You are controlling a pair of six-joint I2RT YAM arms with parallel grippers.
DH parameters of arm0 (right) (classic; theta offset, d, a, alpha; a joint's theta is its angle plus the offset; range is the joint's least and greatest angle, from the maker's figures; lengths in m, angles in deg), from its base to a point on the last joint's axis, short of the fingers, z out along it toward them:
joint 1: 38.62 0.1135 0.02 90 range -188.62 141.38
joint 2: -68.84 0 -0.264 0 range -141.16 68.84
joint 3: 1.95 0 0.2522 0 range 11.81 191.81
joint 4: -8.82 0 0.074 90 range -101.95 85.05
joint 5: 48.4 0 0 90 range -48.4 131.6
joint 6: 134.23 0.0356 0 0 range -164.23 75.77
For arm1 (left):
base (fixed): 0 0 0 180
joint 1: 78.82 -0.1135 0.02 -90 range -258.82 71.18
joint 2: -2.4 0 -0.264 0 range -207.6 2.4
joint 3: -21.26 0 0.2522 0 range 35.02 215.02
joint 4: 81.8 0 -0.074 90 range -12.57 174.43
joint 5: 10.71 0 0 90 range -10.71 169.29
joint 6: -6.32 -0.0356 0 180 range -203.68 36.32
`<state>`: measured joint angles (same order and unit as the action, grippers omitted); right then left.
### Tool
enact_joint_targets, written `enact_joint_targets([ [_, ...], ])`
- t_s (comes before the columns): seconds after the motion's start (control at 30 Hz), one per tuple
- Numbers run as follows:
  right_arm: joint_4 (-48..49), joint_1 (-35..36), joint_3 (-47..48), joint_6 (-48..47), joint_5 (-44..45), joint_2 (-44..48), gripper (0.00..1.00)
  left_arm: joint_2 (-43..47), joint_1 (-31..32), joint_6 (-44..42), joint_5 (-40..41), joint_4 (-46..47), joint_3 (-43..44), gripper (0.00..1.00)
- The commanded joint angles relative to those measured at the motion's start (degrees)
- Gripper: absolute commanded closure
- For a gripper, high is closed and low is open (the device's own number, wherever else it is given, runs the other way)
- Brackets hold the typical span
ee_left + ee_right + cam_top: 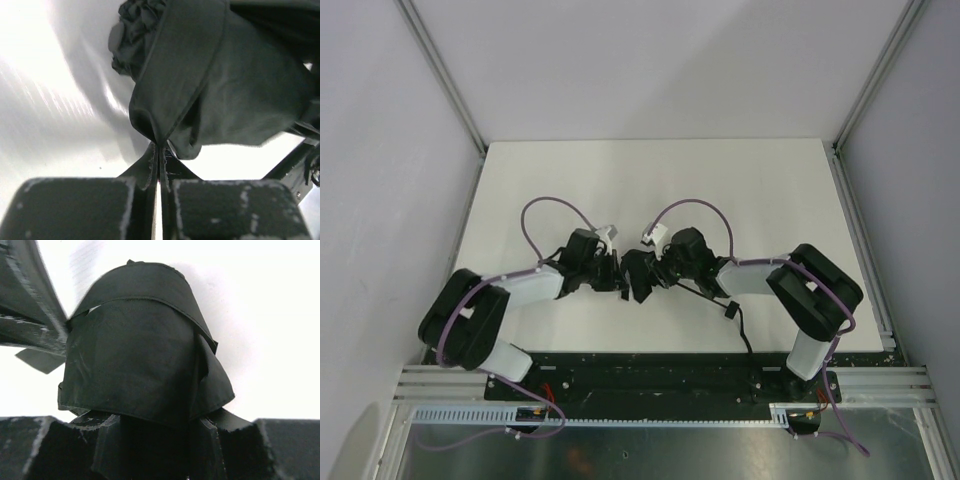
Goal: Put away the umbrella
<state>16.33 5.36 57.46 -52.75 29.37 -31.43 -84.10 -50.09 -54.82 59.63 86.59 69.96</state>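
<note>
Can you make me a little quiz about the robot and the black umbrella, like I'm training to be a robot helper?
1. Pick one. Where is the umbrella?
A) near the middle of the table
B) in the far left corner
C) hanging on the wall

2. True or false: the umbrella is spread wide open.

3. Fill in the gap: the left end effector has its fingers ____ on a fold of the umbrella's fabric.

Key
1. A
2. False. It is folded up into a bundle.
3. shut
</note>
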Motion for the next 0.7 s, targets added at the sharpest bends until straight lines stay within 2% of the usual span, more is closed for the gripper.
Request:
enact_joint_targets([
  [0.0, 3.00, 1.02, 1.30, 1.28, 5.55, 0.71, 1.00, 9.02, 0.49, 2.25, -2.64, 1.72, -1.82, 1.00],
  [0.13, 3.61, 2.23, 1.29, 1.90, 10.73, 0.09, 1.00, 16.92, 0.79, 5.30, -7.40, 1.71, -2.97, 1.00],
  [0.23, 4.70, 2.69, 1.31, 2.15, 11.50, -0.39, 1.00, 21.91, 1.75, 7.06, -8.40, 1.71, -2.99, 1.00],
  [0.37, 6.33, 2.17, 1.33, 4.61, 8.04, -0.07, 1.00, 21.91, 3.86, 9.04, -10.58, 2.24, -3.40, 1.00],
  [0.47, 7.44, 1.04, 1.35, 8.22, 2.06, 0.86, 1.00, 20.18, 6.48, 10.43, -10.54, 4.42, -6.05, 1.00],
  [0.67, 7.72, -5.56, 1.29, 18.66, -20.73, 5.42, 1.00, 21.80, 7.27, 9.48, -8.41, 4.55, -10.51, 1.00],
])
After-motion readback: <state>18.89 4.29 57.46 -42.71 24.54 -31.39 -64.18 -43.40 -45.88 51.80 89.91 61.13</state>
